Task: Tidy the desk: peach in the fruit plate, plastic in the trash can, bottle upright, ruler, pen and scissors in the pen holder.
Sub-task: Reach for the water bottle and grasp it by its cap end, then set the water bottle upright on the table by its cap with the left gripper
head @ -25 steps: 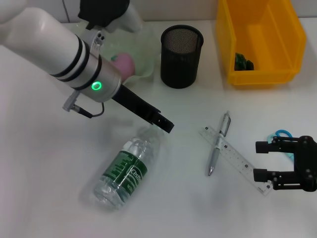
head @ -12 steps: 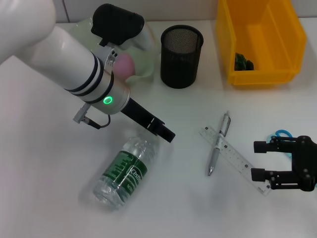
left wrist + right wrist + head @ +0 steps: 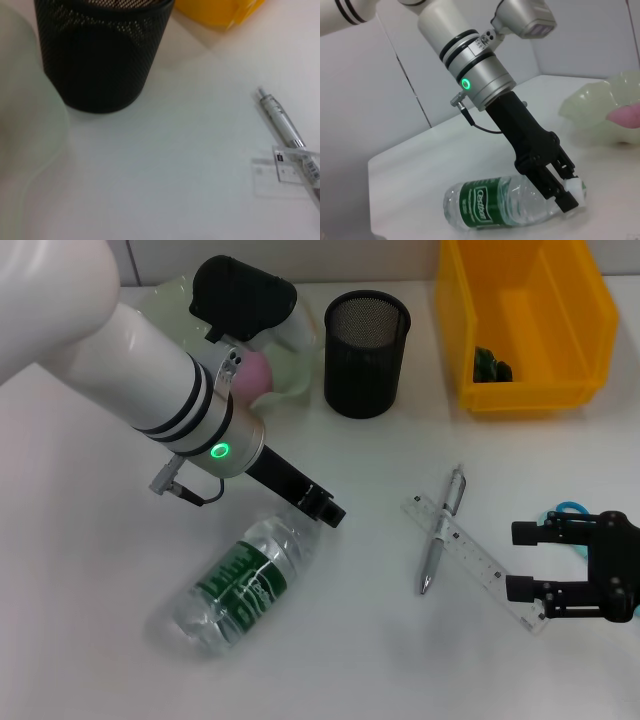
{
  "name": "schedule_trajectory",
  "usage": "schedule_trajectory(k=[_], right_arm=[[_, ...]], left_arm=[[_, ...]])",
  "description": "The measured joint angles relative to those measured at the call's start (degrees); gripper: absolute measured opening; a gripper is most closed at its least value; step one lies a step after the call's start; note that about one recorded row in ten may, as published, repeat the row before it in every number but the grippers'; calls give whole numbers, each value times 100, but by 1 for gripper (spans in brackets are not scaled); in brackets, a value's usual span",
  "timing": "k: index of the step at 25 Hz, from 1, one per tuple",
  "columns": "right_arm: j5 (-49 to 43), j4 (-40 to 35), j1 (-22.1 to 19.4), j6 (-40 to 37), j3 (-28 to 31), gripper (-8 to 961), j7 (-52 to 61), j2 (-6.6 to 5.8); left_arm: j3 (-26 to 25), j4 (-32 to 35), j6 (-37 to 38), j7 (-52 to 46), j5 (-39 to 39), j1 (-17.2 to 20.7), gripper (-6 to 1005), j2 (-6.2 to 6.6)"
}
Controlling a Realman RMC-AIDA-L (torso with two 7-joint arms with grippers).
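- I am holding my left gripper (image 3: 330, 512) down at the neck end of the bottle (image 3: 236, 583), which is lying on its side on the desk (image 3: 90, 570), near the middle and a little toward my left.
- In the right wrist view my left fingers (image 3: 559, 192) are sitting on either side of the white cap (image 3: 576, 188); they are still closing and not yet clamped on the neck, so I am not logging this as a grasp yet.
- The bottle's long axis is running diagonally: cap toward the pen holder (image 3: 367, 353) and my claw, base pointing back toward my body and to my left. The green label is facing up.
- Judgement: standing it up calls for lifting the cap end and pivoting about the base, so the base needs room to seat flat; it may roll, being round and nearly empty.
- My left arm is much the nearer to it. My right gripper (image 3: 522, 562) is hovering released, jaws apart, over the far end of the ruler (image 3: 470, 557), just beside the scissors (image 3: 568, 511).
- The pen (image 3: 441, 530) is lying across the ruler, between the two claws.
- The peach (image 3: 252, 370) is sitting in the fruit plate (image 3: 165, 295); something green is lying in the yellow trash can (image 3: 525, 320).
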Motion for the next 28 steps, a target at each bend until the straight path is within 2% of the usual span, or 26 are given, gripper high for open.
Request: schedule_trajectory(k=[3, 8, 11, 16, 17, 18, 22, 23, 25, 28], right_arm=[[1, 61, 1, 22, 0, 748, 0, -1], [26, 118, 7, 24, 17, 748, 0, -29], [34, 119, 4, 25, 71, 749, 0, -29], [23, 126, 24, 25, 71, 749, 0, -6], [24, 126, 26, 24, 71, 749, 0, -2], [30, 127, 26, 23, 71, 749, 0, 1], [36, 127, 39, 22, 71, 749, 1, 17], [36, 127, 41, 22, 71, 749, 4, 21], [36, 127, 43, 21, 71, 749, 25, 25], [38, 127, 56, 7, 71, 749, 77, 38]], left_arm=[[46, 130, -23, 15, 2, 70, 533, 0], [90, 217, -24, 70, 13, 120, 439, 0], [122, 638, -17, 132, -2, 347, 439, 5], [63, 1921, -14, 383, -182, 1064, 439, 33], [63, 1921, -14, 383, -182, 1064, 439, 33], [-50, 2205, -18, 585, -389, 1293, 438, 44], [-285, 2321, -12, 1074, -884, 1558, 438, 51], [-463, 2328, -20, 1577, -1392, 1784, 438, 52], [-614, 2327, -31, 2103, -1850, 2000, 438, 53], [-710, 2320, -34, 2395, -2101, 2117, 440, 53]])
